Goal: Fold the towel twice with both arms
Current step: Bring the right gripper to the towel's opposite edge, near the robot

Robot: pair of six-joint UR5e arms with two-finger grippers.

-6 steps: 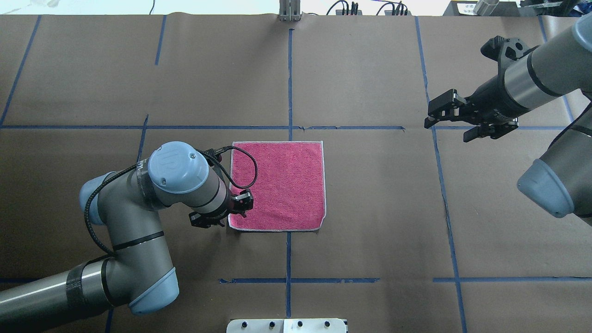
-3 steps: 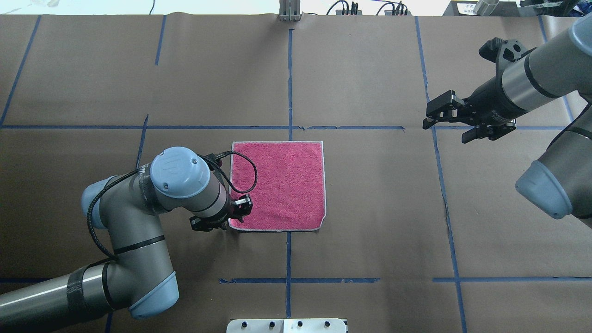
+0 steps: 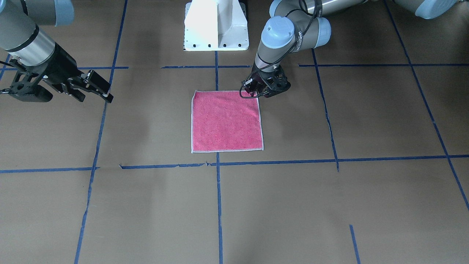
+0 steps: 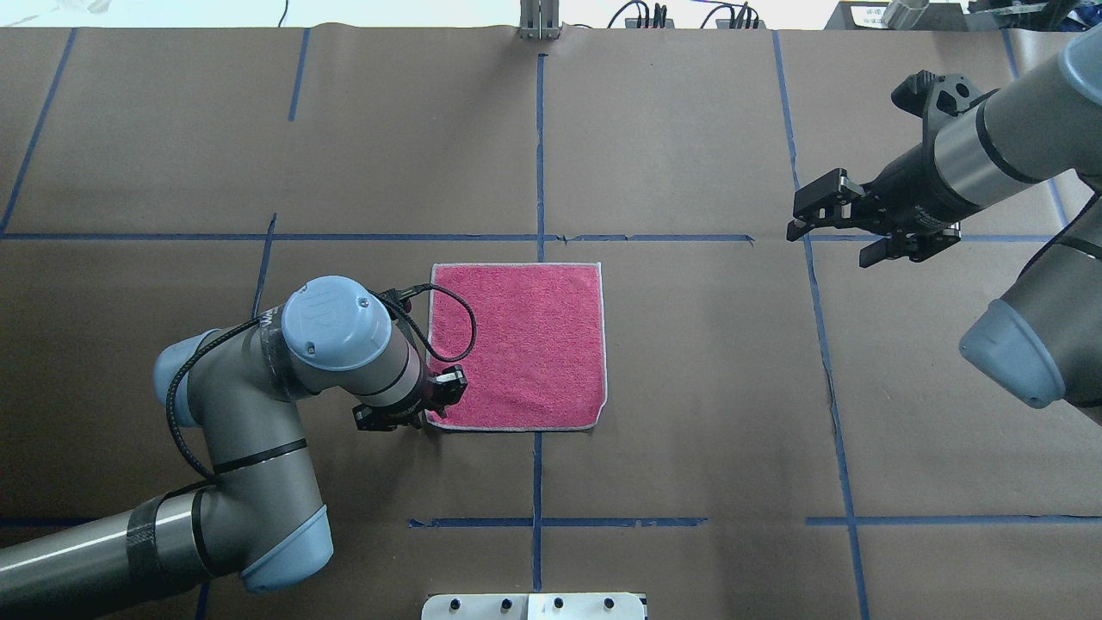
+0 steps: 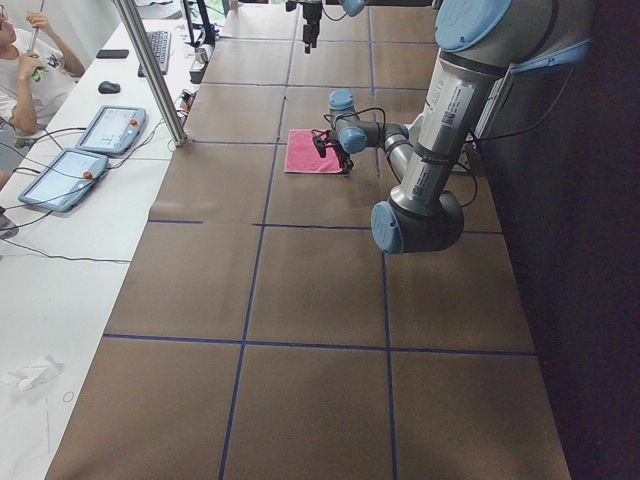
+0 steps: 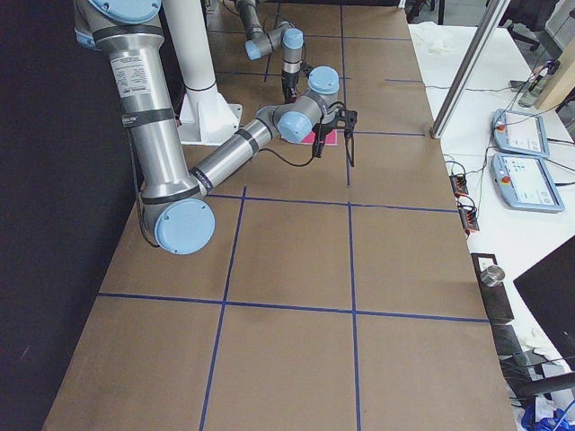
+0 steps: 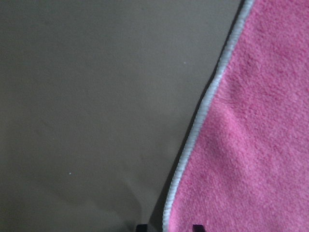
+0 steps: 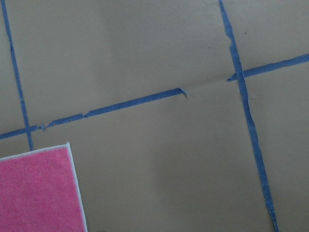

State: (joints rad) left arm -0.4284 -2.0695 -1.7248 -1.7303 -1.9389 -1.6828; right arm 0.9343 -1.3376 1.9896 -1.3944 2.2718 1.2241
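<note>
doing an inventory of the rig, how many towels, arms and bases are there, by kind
towel: 1
arms: 2 (left arm, right arm)
base: 1
total: 4

The towel [image 4: 516, 344] is bright pink terry cloth, nubby and matt, with a thin whitish stitched border. Smooth, matt brown paper covers the worktop [image 4: 689, 129], crossed by blue tape [image 4: 539, 155] that is torn in places. The left arm [image 4: 250, 422] and right arm [image 4: 990, 164] are satin grey and silver metal with smooth light blue joint caps [image 4: 325, 323]. The left end effector [image 4: 420, 406] and right end effector [image 4: 826, 245] are matt black.
</note>
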